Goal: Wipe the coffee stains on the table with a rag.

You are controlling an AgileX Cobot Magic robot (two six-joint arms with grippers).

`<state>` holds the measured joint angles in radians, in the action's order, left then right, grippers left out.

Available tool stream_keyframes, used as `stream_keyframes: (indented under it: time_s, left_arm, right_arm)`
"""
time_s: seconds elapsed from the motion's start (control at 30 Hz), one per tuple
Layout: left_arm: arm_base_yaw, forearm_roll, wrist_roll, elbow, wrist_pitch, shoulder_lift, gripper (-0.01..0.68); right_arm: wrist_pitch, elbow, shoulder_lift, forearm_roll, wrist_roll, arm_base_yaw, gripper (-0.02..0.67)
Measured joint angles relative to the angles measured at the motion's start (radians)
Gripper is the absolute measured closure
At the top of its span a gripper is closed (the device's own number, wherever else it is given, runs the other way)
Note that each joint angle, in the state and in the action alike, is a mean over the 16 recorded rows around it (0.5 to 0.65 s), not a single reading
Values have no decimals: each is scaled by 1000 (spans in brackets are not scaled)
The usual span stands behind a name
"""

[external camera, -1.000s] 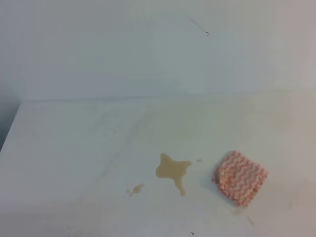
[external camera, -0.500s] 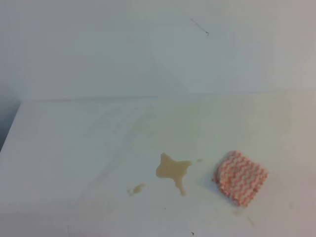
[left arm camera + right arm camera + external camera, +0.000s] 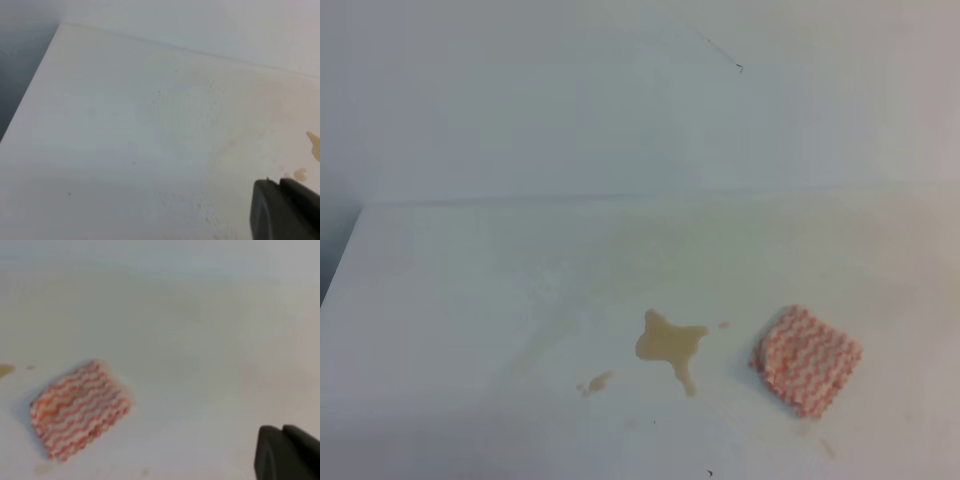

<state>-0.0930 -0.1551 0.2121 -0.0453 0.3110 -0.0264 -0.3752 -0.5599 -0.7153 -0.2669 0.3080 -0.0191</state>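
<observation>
High view: the stains (image 3: 670,345) sit near the front of the white desk (image 3: 470,300), a big tan splat with a drip tail and a small blotch to its left. The rag (image 3: 806,360) lies flat just right of the splat, apart from it. Bare surface runs back to the wall.

Left wrist view: the left gripper (image 3: 286,210) shows only as a dark corner; whether its fingers are apart cannot be told. The desk's left edge drops to shadow.

Right wrist view: the right gripper (image 3: 287,452) sits well right of the rag; finger state cannot be told.
</observation>
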Motion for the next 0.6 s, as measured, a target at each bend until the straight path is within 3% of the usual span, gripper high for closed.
stream_keyframes:
  time_s: [0.17, 0.4, 0.6]
  left_arm:
    - [0, 0, 0, 0, 0, 0, 672]
    - [0, 0, 0, 0, 0, 0, 672]
    - [0, 0, 0, 0, 0, 0, 672]
  right_arm:
    - [-147, -90, -200, -163, 56, 0, 652]
    - [-221, -135, -410, -519, 298, 9, 644]
    - [-249, -188, -570, -707, 509, 62, 559]
